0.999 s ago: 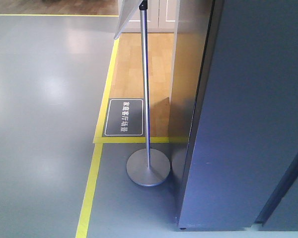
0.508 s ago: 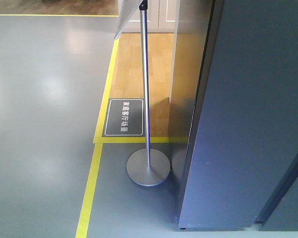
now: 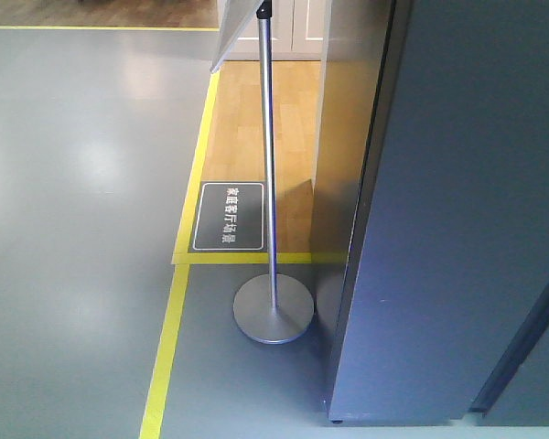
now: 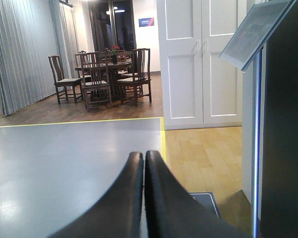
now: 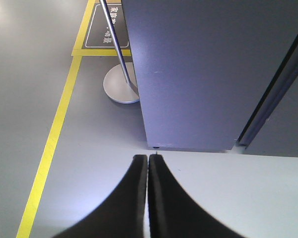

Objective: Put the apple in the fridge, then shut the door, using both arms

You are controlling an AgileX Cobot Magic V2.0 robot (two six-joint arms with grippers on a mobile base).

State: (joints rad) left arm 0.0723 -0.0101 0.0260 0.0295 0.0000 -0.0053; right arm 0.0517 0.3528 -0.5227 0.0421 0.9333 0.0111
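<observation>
the fridge (image 3: pixel 467 210) fills the right side of the front view as a tall dark grey slab standing on the grey floor (image 3: pixel 73 229), its seam running diagonally at the lower right. no open interior shows from here, and the apple is in none of the views.

just left of the fridge stands a metal sign stand (image 3: pixel 272 238) — a thin pole on a round base. a yellow floor line (image 3: pixel 169 338) runs past it, and a dark floor plate with white characters (image 3: pixel 228 217) lies on the wooden strip behind.

the left gripper (image 4: pixel 144 163) has its two black fingers pressed together with nothing between them, pointing out over the floor toward a white cabinet (image 4: pixel 203 59) and a far dining set (image 4: pixel 107 74).

the right gripper (image 5: pixel 148 166) is likewise clenched and empty, aimed down at the floor in front of the fridge's lower corner — apart from it.
</observation>
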